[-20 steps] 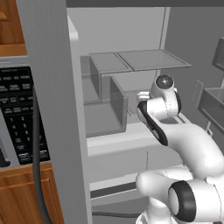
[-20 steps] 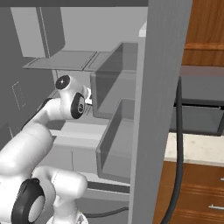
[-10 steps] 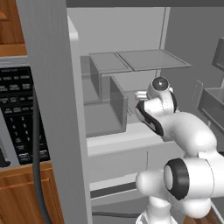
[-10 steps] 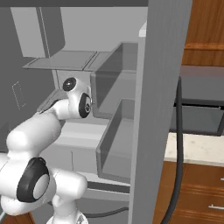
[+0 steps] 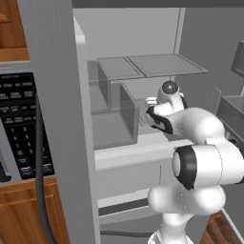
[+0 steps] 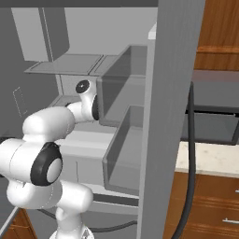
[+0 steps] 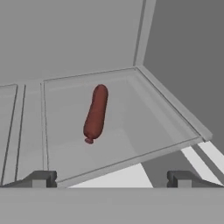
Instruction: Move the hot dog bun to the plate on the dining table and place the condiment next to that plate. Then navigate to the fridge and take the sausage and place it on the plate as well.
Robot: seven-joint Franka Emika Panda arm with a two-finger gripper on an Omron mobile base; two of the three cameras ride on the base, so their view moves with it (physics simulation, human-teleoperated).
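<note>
Fridge [image 5: 143,71] interior, left base view: arm reaches in at shelf height. Right base view: door bins [image 6: 126,149] flank the arm. Hand view: sausage [image 7: 96,113] lies on the shelf [image 7: 144,118] ahead; jaws fully open. Advance, straddle its middle, then close.

My way to the sausage [image 7: 96,113] at frame centre is open; the fridge wall [image 7: 183,52] closes off the right side.

Smooth, slightly glossy reddish-brown sausage [image 7: 96,113] lies on a matt grey plastic-looking fridge shelf [image 7: 144,127]
</note>
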